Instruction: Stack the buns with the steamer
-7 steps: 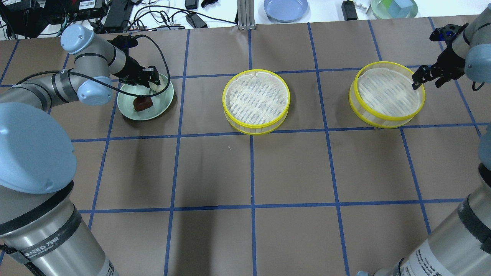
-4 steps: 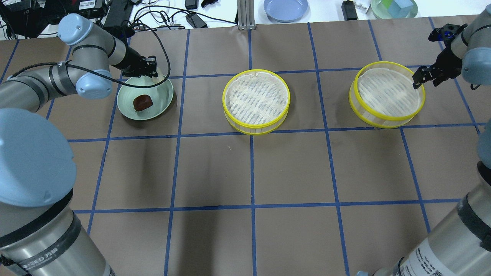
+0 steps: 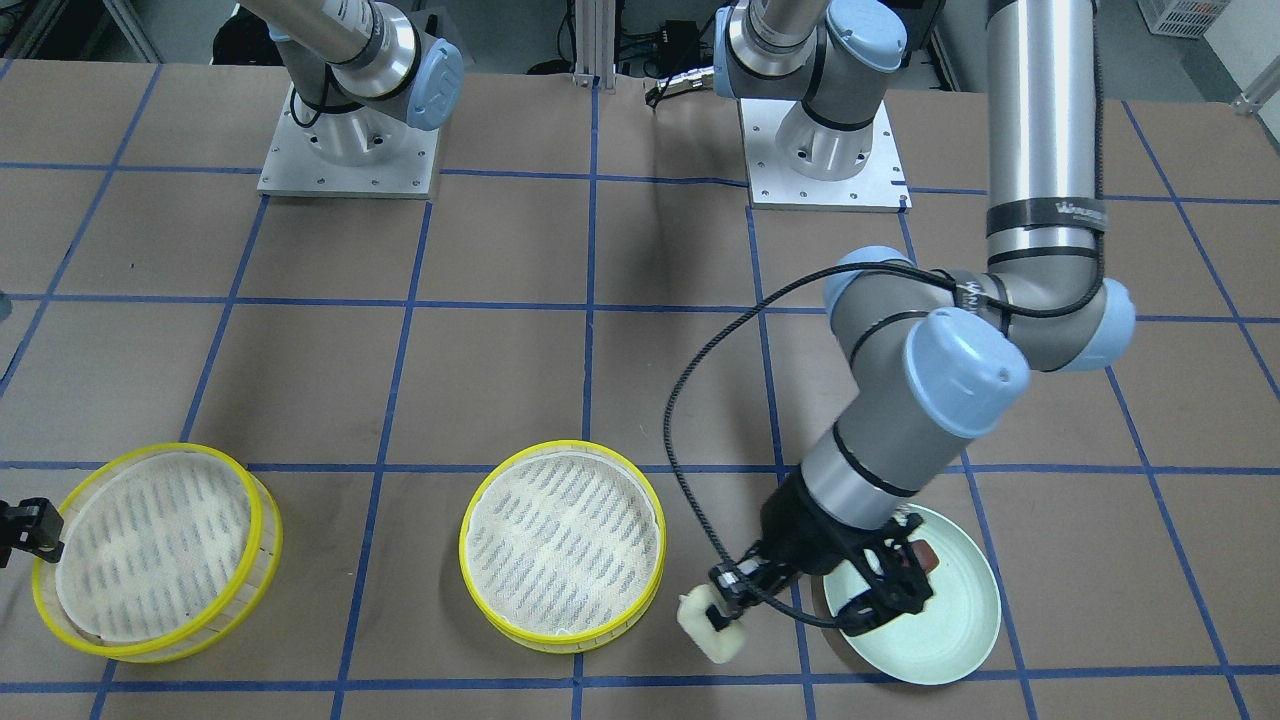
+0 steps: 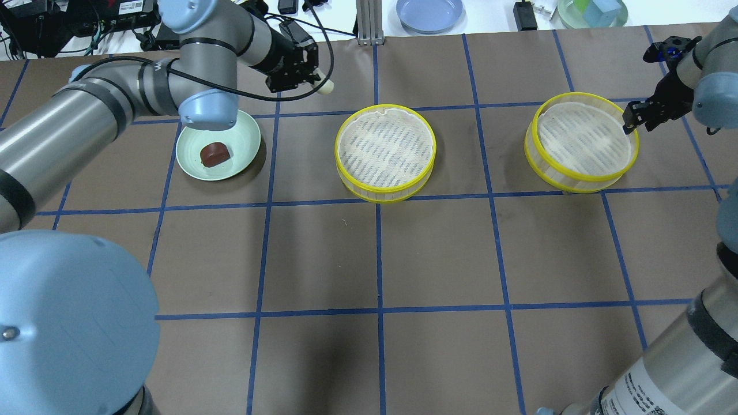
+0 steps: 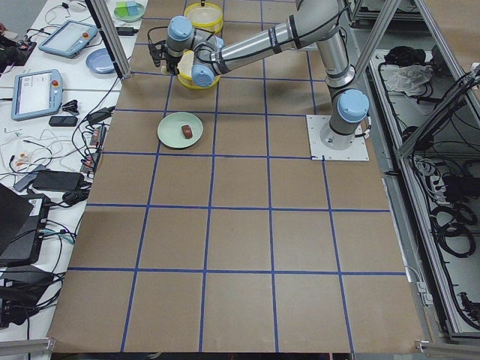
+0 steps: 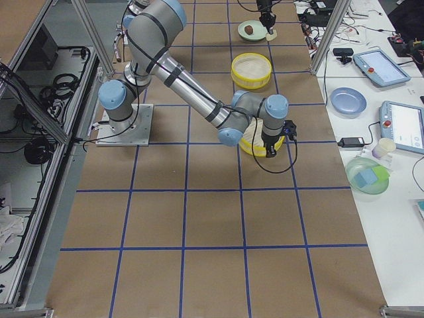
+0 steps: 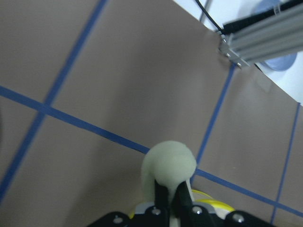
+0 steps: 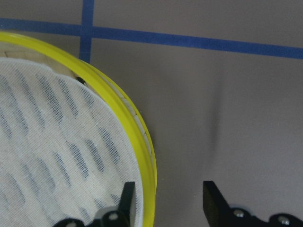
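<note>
Plastic-rimmed steamer (matt tabletop)

Front cam: L arm's wrist covers most of the brown bun and part of the plate. R end effector is cut by the frame edge. Overhead, I get only the cream bun tip past the L end effector. R wrist cam crops the R basket left & bottom; fingers show tips only. L wrist cam: mid basket is a yellow sliver. Side cams: nearer end effector small but readable in each.
</note>
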`<control>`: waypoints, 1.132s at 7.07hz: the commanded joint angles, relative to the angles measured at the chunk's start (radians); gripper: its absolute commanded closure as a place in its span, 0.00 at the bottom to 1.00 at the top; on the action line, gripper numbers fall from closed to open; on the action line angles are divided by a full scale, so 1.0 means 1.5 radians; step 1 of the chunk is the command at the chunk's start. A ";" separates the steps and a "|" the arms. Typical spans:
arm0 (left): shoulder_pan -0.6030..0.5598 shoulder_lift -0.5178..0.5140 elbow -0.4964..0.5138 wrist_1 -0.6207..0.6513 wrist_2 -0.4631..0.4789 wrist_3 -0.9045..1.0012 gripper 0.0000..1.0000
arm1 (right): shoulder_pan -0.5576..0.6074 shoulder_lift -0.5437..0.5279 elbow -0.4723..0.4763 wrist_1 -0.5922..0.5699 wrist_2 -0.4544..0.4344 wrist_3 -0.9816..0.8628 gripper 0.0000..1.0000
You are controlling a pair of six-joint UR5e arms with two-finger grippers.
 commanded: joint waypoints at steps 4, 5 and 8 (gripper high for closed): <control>-0.061 -0.033 -0.032 0.016 -0.006 -0.063 0.20 | 0.000 0.011 0.004 -0.011 0.015 -0.013 0.73; -0.061 -0.028 -0.032 0.016 -0.003 -0.059 0.00 | 0.000 0.007 0.004 -0.010 0.015 -0.018 0.75; -0.058 0.015 -0.019 -0.067 0.001 0.021 0.00 | 0.000 -0.004 0.004 0.001 0.014 -0.010 0.94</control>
